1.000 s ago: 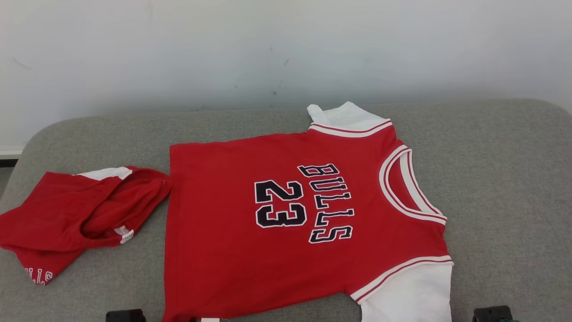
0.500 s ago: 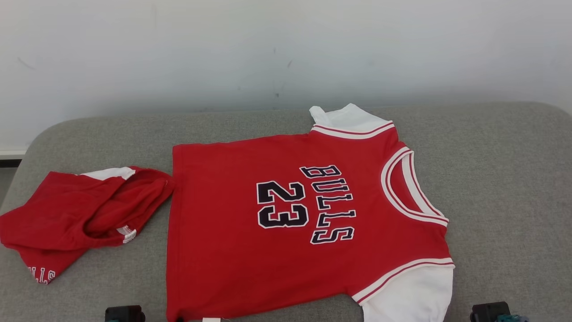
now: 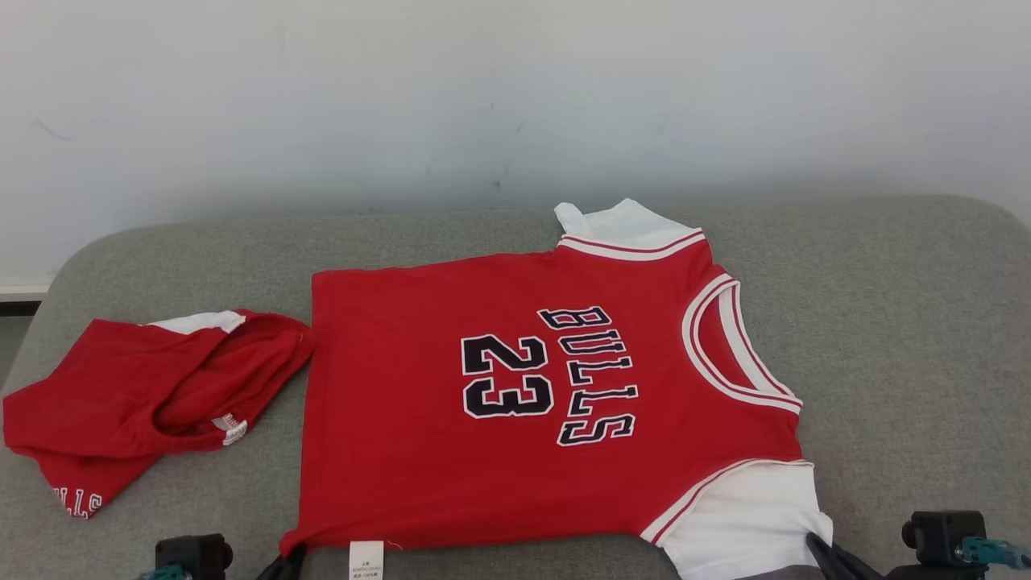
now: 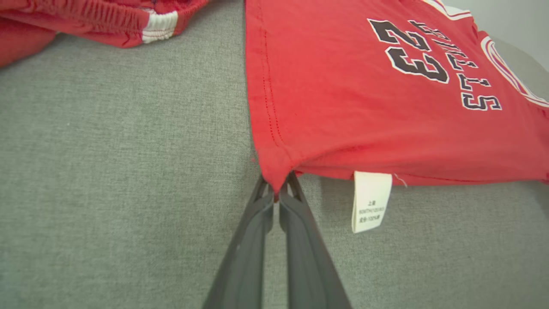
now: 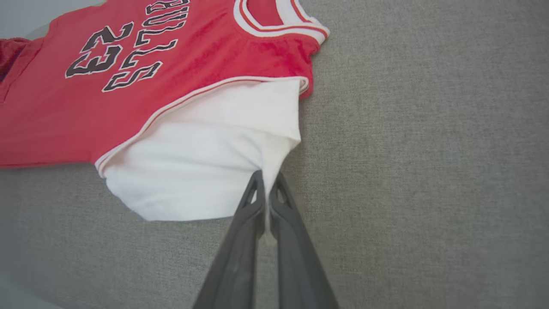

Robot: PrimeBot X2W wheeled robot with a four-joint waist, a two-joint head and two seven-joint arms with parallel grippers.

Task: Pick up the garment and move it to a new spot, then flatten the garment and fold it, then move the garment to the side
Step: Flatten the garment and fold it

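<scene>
Pretty plain hardware tbh. Left gripper [image 4: 276, 189] — two long matte dark-grey fingers [image 4: 246, 257], wide at the base, narrowing to thin tips, with a little triangular cut-out just behind each tip. Same deal on the right gripper [image 5: 266, 184], cut-outs and all. From the head camera: boxy black left wrist block [image 3: 193, 554] and right wrist block [image 3: 942, 534] — the latter with a round knob on its side, plus a teal bit [image 3: 995, 552] poking out of each.
</scene>
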